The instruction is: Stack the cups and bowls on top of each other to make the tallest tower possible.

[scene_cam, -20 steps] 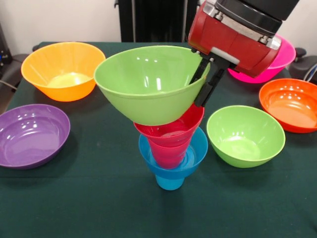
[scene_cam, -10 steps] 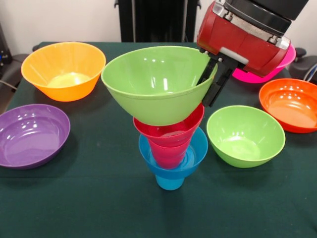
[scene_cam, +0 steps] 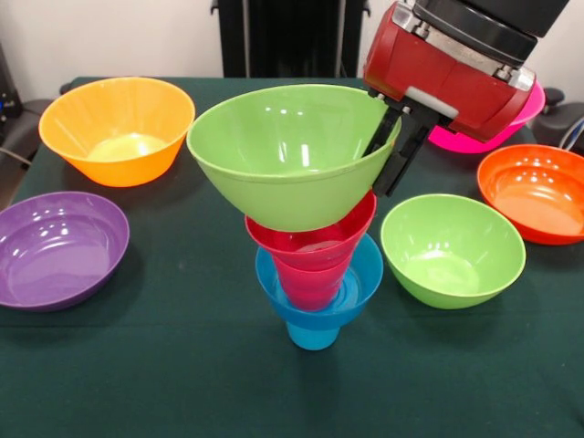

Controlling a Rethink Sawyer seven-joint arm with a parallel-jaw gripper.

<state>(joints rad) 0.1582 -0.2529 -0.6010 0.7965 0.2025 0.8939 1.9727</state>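
Tool [scene_cam: 391, 146] clamped on right rim of lime green bowl [scene_cam: 283, 151], tilted atop red bowl [scene_cam: 315, 239] of tower [scene_cam: 315, 283].

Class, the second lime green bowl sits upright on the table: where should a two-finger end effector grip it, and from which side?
Probably the thin rim of the lime green bowl, from straight above, one finger inside and one outside. It sits upright and open-mouthed, and its wide, rounded wall looks too broad to span.

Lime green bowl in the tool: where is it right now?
Front view: the held lime green bowl sits mid-picture atop the tower, its right rim pinched by the tool.
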